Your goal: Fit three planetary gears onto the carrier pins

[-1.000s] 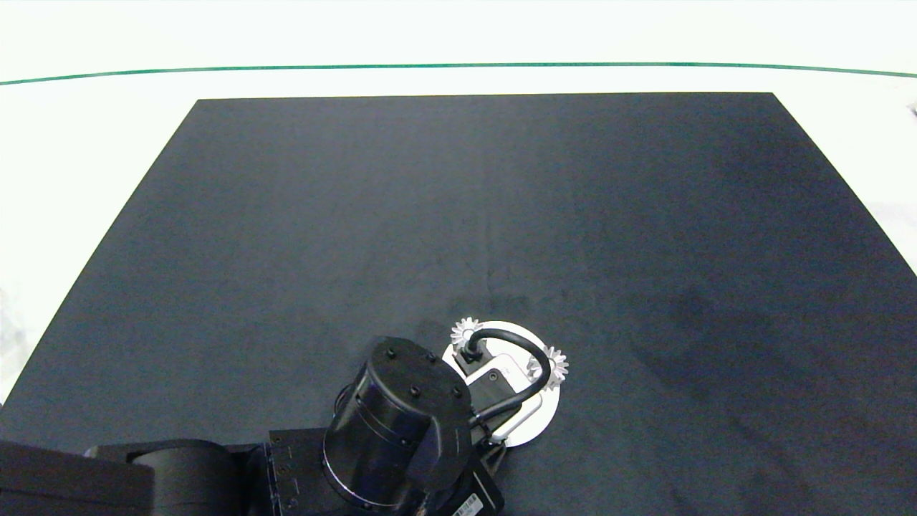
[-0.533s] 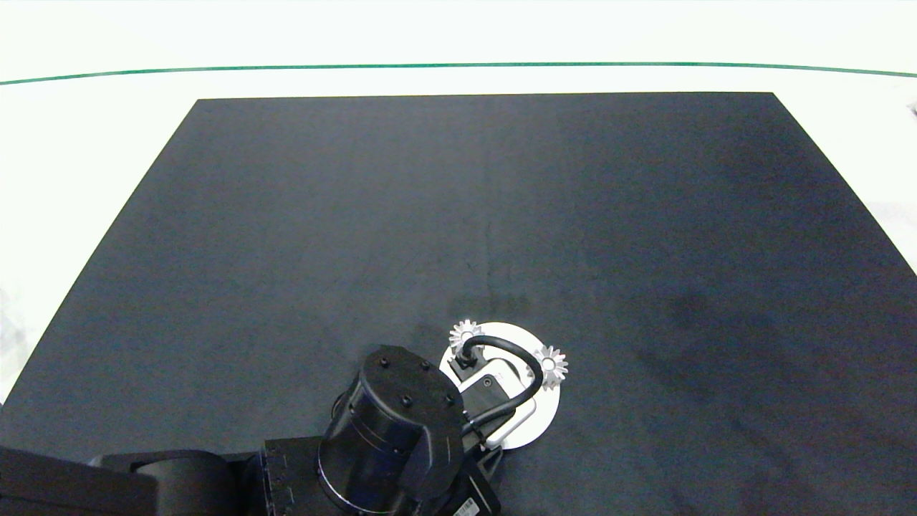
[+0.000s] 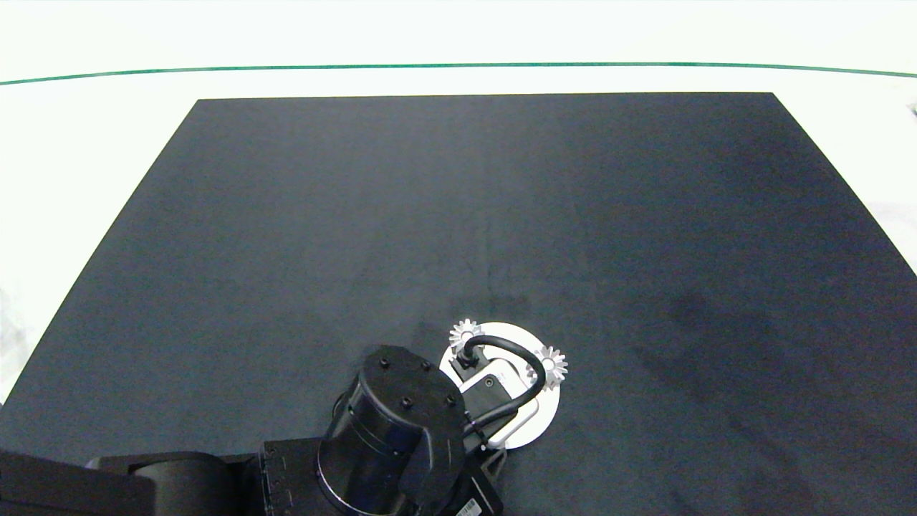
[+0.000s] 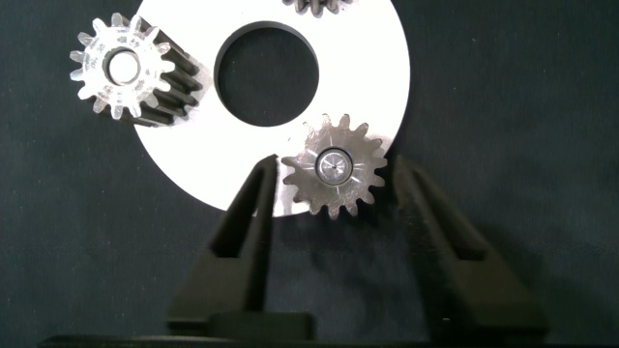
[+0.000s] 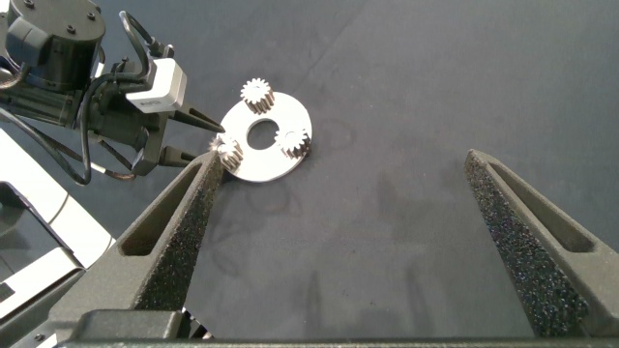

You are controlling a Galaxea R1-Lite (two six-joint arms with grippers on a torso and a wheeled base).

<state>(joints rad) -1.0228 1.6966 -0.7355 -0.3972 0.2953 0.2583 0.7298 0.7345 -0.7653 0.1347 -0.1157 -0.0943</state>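
- The left claw (image 4: 332, 208) hung low over the near edge of the white carrier disc (image 4: 382, 58), with its wrist and camera covering much of the disc in the head view.
- Its two dark fingers (image 4: 247, 227) stood apart on either side of one planetary gear (image 4: 335, 167); a thin gap showed on each side, so they gripped nothing.
- That gear sat flat on the disc with a carrier pin (image 4: 335, 166) showing in its bore.
- A second silver gear (image 4: 122, 67) sat at the disc's rim, overhanging the edge, and a third (image 4: 317, 6) was only partly visible beyond the central hole.
- In the head view two gears (image 3: 466, 334) (image 3: 550, 365) showed at the disc's far rim on the dark mat (image 3: 458, 215) covering the tabletop.
- The right claw (image 5: 348, 222) was held well away to the right, above the mat, with its grey fingers wide apart and empty.
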